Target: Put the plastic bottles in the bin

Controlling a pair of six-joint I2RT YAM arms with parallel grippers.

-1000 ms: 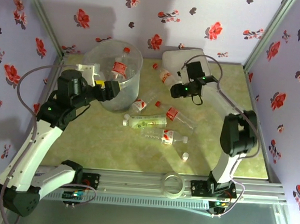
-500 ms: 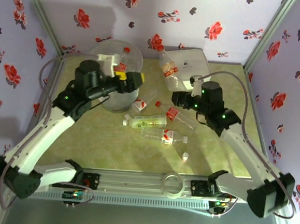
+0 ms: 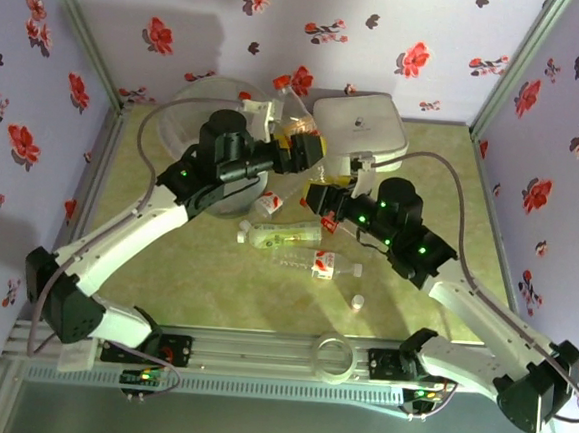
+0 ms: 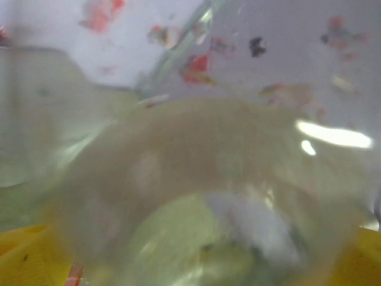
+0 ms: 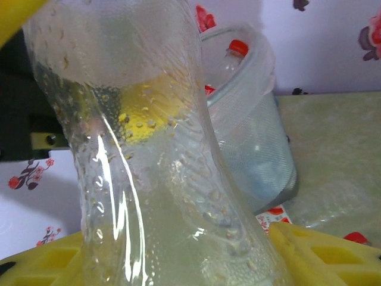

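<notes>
Bin: 11 o'clock on the table, bottles inside.
My left pincer: wide, fingers flanking the bottle's middle.
Held bottle: at the bin's 3 o'clock.
My right pincer: clamped on its base.
Loose bottles: 6 o'clock of both pincers.

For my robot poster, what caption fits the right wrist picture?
Right gripper grips a clear plastic bottle, with the bin behind it.
</notes>
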